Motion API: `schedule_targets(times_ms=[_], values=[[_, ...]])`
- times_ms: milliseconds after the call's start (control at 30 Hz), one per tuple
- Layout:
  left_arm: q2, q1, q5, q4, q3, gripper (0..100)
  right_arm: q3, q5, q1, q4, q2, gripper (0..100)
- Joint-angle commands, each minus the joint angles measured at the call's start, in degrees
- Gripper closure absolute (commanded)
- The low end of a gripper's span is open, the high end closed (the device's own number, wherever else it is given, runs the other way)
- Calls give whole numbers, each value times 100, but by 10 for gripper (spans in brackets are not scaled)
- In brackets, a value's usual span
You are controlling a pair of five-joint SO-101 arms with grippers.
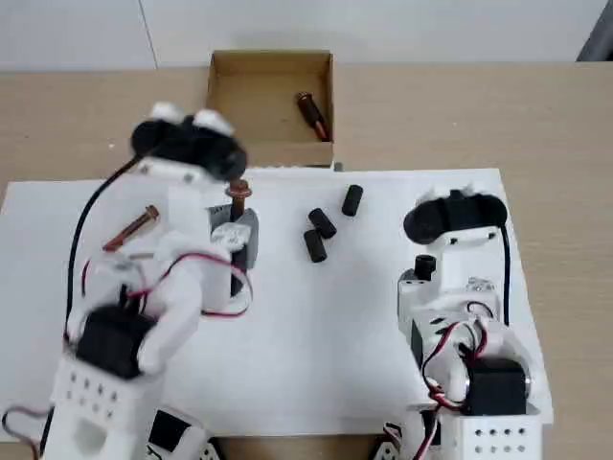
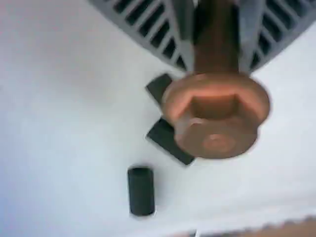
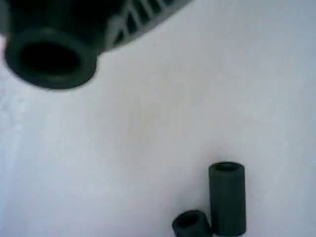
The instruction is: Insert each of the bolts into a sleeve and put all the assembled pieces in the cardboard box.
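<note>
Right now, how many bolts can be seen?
3. One bolt lies in the cardboard box, another on the white paper, the third in the left gripper; more could hide under the arms.

Left wrist: bolt [image 2: 216,98] blurred, shank cut off at view edge; head hides pt of a sleeve [image 2: 165,140]. Right wrist: held sleeve [image 3: 49,81] blurred, cropped.

Three sleeves [image 1: 322,223] lie before the box [image 1: 249,105]; one bolt [image 1: 313,115] lies inside.
</note>
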Motion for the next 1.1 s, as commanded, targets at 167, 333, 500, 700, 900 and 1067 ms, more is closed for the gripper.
schedule_targets(times_ms=[167, 333, 500, 700, 900, 1067], values=[[-1943, -26, 70, -1222, 1736, 995, 923, 18, -488, -646, -866, 995], [-2971, -26, 70, -1714, 2818, 995, 1890, 44, -971, -1262, -1481, 995], [-4255, -26, 229, -2048, 3899, 995, 2690, 44, -1543, -1578, -2325, 995], [-4914, -18, 1064, -2048, 4409, 995, 3473, 53, -2149, -1745, -2967, 995], [-4967, 26, 1582, -2092, 4435, 995, 3560, 62, -2580, -2422, -2941, 995], [-4976, 62, 1635, -2092, 4629, 995, 3534, 62, -3266, -2554, -2941, 995]])
